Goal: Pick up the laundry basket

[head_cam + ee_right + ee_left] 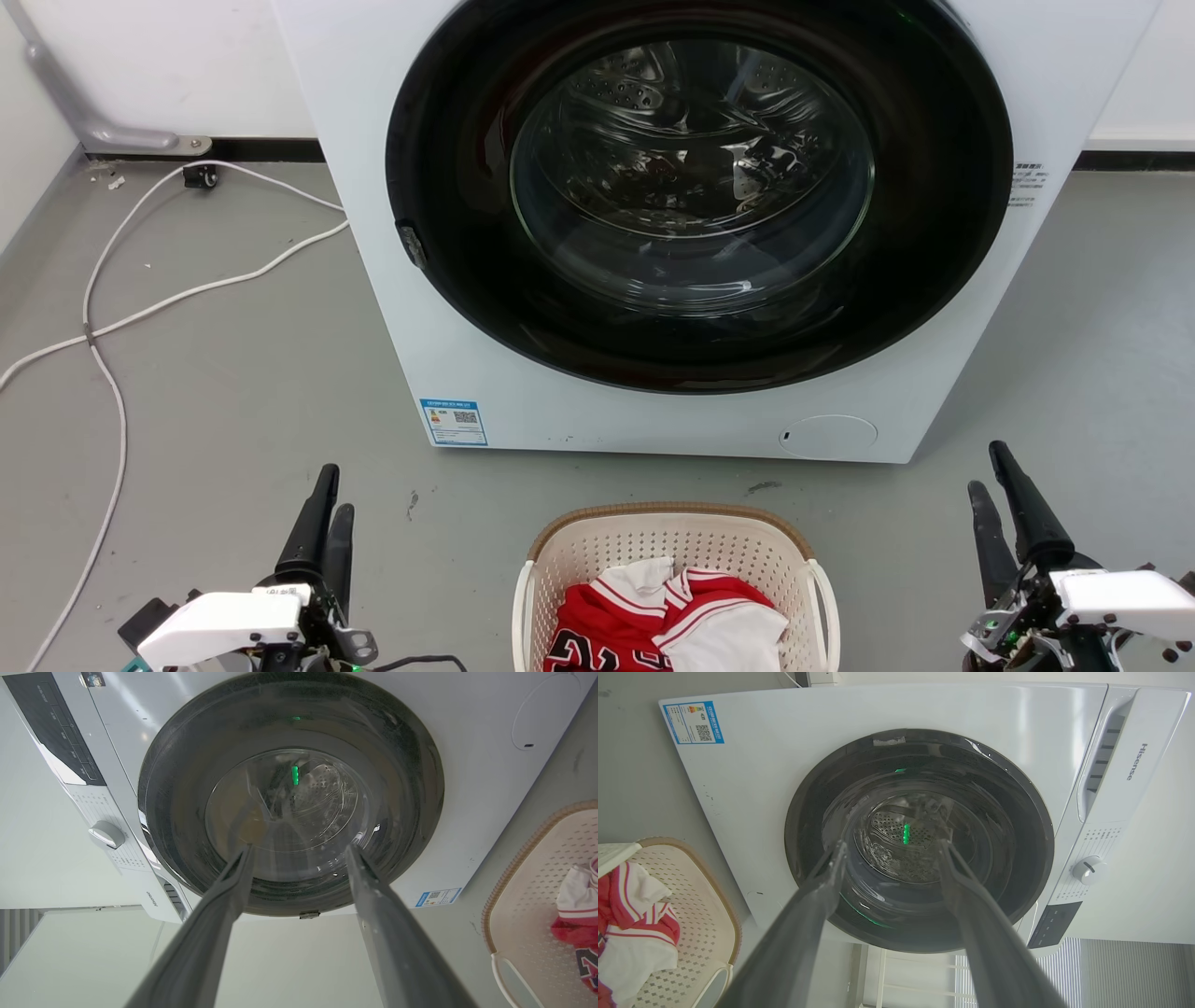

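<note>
Head view: basket [686,549] on floor [233,392] before washer [448,364], between left gripper [334,491] and right gripper [987,468], mouth up. Near end cropped, so I cannot fix its long axis. I judge it light and stiff; hold by white handles [830,607].
Left wrist view: left gripper spread, empty.
Right wrist view: right gripper likewise.
</note>
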